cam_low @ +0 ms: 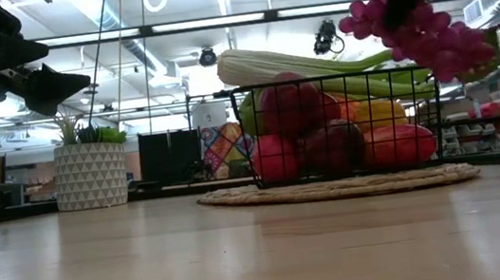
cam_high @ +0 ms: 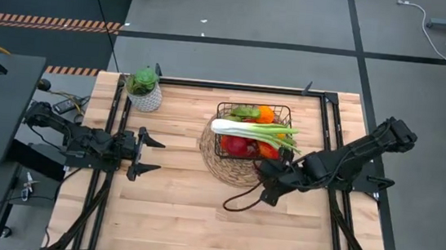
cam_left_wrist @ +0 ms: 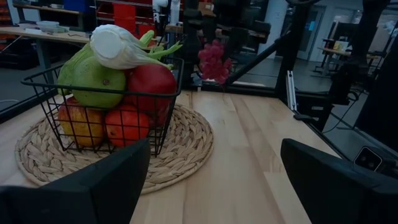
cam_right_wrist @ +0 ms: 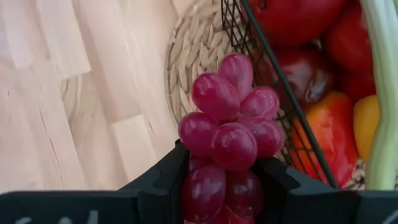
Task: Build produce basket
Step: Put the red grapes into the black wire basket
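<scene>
The right gripper (cam_right_wrist: 227, 186) is holding a bunch of purple grapes (cam_right_wrist: 229, 134), its jaws closed on the upper part of the cluster. The right wrist view is showing this grip plainly, with the grapes hanging just beside the wire wall of the basket (cam_right_wrist: 261, 50). The high view is hiding the grapes almost entirely under the arm; there the right gripper (cam_high: 271, 183) is sitting at the near right edge of the round straw mat (cam_high: 227, 168).

The low view is adding height — the grapes (cam_low: 423, 33) are hanging in the air above the bench, at the basket's right end and level with its rim. The basket (cam_high: 253, 132) is sitting on the mat near the far middle of the bench (cam_high: 182, 211), already loaded with red apples (cam_low: 294, 106), a green pear (cam_left_wrist: 99, 81), an orange (cam_high: 266, 113) and peppers (cam_right_wrist: 323, 140), with a long leek lying across the top.

The left gripper (cam_high: 145, 154) is waiting at the left side of the bench, jaws spread wide and holding nothing, well apart from the basket.

The bench is pale wood planks in a black frame. A potted plant (cam_high: 144, 87) in a white patterned pot is standing at the far left corner. Beyond lie a grey floor with cables and striped tape — and, in the low view, a workshop with ceiling lights and shelves.
</scene>
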Action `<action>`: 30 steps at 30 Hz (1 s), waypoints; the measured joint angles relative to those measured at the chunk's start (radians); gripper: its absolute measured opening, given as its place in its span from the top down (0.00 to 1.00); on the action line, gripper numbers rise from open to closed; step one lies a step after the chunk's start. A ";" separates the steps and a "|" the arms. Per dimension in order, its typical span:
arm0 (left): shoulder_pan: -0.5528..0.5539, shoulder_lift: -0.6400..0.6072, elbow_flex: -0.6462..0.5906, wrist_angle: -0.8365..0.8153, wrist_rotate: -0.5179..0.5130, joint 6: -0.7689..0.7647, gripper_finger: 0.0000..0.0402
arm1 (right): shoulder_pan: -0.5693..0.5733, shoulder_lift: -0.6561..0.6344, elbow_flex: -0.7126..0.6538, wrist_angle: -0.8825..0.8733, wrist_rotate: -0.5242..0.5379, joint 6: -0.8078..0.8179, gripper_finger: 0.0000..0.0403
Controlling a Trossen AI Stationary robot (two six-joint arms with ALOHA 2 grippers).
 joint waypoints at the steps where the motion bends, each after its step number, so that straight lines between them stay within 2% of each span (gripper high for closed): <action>1: 0.000 0.000 0.000 0.000 0.000 0.000 0.08 | -0.004 0.000 0.000 0.014 0.001 -0.014 0.66; 14: 0.000 0.000 0.000 0.000 0.000 0.000 0.08 | -0.083 0.000 0.000 0.283 0.024 -0.275 0.66; 25: 0.000 0.000 0.000 0.000 0.000 0.000 0.08 | -0.096 -0.062 -0.001 0.769 0.021 -0.621 0.66; 30: 0.000 0.000 0.000 0.000 0.000 0.000 0.08 | -0.119 -0.117 -0.001 0.800 0.021 -0.678 0.66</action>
